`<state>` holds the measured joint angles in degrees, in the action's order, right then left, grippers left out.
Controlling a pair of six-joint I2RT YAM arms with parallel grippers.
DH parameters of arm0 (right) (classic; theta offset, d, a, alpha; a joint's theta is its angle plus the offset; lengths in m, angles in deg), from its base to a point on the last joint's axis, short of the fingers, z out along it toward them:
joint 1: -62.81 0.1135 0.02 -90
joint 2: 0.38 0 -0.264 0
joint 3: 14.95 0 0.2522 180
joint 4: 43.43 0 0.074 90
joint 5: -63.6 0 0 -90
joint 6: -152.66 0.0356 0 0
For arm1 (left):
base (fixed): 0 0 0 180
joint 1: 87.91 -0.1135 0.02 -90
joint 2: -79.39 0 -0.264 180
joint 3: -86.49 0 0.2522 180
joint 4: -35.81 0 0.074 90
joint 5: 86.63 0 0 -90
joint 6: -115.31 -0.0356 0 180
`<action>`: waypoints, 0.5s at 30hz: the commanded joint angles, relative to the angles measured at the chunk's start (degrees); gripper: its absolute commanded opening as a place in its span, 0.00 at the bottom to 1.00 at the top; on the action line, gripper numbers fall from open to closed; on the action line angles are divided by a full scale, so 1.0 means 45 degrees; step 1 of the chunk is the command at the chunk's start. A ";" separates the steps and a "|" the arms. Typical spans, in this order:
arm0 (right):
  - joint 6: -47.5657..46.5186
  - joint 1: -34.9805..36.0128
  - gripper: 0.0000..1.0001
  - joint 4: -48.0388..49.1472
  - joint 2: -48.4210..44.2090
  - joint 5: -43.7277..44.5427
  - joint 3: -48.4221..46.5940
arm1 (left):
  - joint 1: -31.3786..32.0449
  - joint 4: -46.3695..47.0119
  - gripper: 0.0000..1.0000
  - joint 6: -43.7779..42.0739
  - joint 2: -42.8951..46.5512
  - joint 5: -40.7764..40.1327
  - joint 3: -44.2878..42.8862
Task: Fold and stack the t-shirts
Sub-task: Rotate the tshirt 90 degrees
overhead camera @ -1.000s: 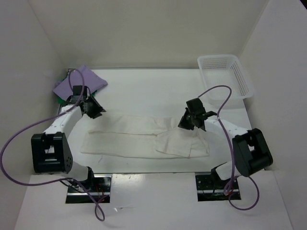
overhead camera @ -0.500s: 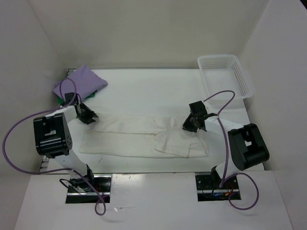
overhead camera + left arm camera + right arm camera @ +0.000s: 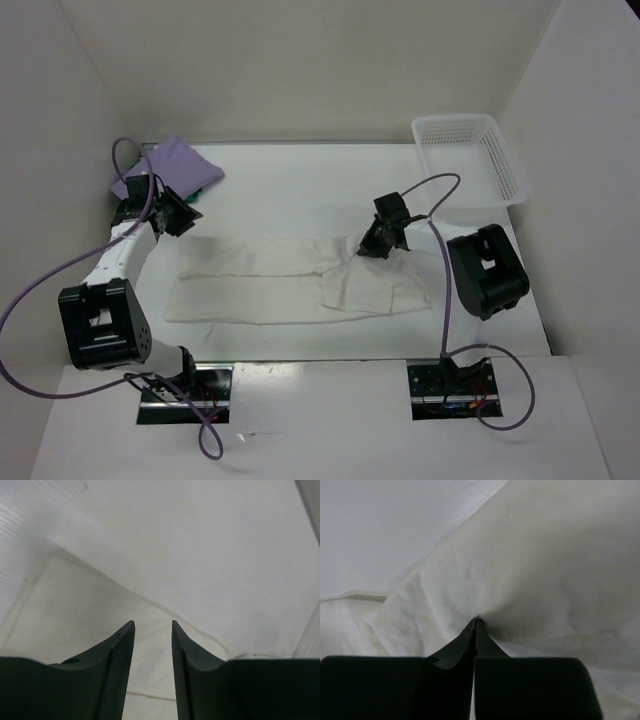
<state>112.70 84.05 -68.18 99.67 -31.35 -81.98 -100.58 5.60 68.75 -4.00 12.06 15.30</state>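
A white garment [image 3: 250, 280] lies in a long folded strip across the table's middle. My right gripper [image 3: 372, 245] is shut on a pinch of its cloth near the right end; in the right wrist view the closed tips [image 3: 476, 621] bite into the white cloth [image 3: 530, 570]. My left gripper [image 3: 176, 214] is open and empty just beyond the strip's far left corner; the left wrist view [image 3: 152, 625] shows both fingers apart over the cloth [image 3: 75, 615]. A folded purple t-shirt [image 3: 172, 168] lies at the back left.
A white mesh basket [image 3: 505, 165] stands at the back right corner. White walls close in the table on the left, back and right. Purple cables loop off both arms.
My right gripper has moved left and farther back, pulling the garment's right end with it. My left gripper has drawn back to the far left, off the garment's corner.
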 commanded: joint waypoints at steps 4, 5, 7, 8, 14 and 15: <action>-0.0551 0.0066 0.00 -0.0195 0.3289 -0.0326 -0.3896 | 0.0198 -0.0679 0.43 -0.0435 0.1228 0.0314 -0.0871; -0.0709 0.0066 0.00 -0.0641 0.3893 -0.0461 -0.5837 | 0.0198 -0.0681 0.45 -0.0435 0.1228 0.0451 -0.0871; -0.1234 0.0066 0.00 -0.1248 0.6176 -0.0462 -0.8304 | 0.0198 -0.0816 0.45 -0.0571 0.1228 0.0452 -0.0871; -0.1373 0.0066 0.00 -0.2005 0.7093 -0.0462 -1.1372 | 0.0198 -0.0818 0.45 -0.0726 0.1228 0.0452 -0.0871; -0.3209 0.0066 0.03 -0.7615 1.4698 -0.0638 -2.7324 | 0.0627 -0.1441 0.46 -0.1410 0.0681 0.0781 -0.1787; -0.3210 0.0066 0.07 -0.6960 1.3656 -0.1238 -2.5542 | 0.0937 -0.1443 0.46 -0.1411 0.0487 0.0784 -0.1905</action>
<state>103.02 84.05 -87.78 163.01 -35.13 -183.55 -98.33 -0.22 65.32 -0.62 13.61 10.58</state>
